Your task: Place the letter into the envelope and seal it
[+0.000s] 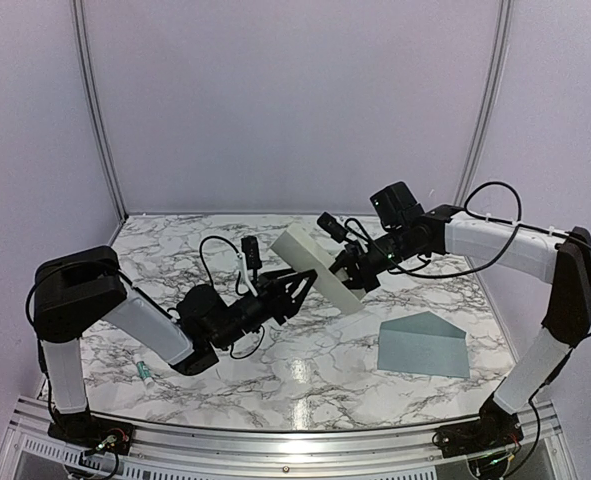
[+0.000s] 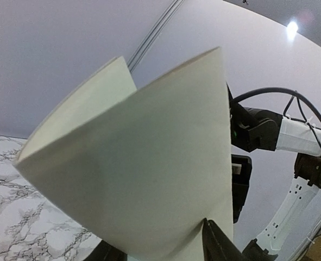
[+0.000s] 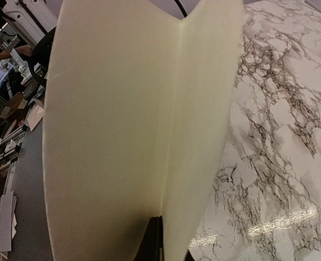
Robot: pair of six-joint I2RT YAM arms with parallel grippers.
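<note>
The letter (image 1: 320, 265) is a cream sheet folded in two and held up in the air above the middle of the table. My right gripper (image 1: 349, 270) is shut on its fold from the right; in the right wrist view the closed jaws (image 3: 160, 239) pinch the crease of the letter (image 3: 122, 136). My left gripper (image 1: 300, 283) reaches in from the left with its fingers spread around the letter's lower bulge (image 2: 149, 163); one finger (image 2: 217, 244) touches the paper. The blue-grey envelope (image 1: 422, 345) lies flat at the right front, flap open, apart from both grippers.
The marble table (image 1: 305, 370) carries a small green and white object (image 1: 143, 372) near the left arm's base. Pale walls close in the back and sides. The right arm (image 2: 301, 136) shows behind the letter in the left wrist view.
</note>
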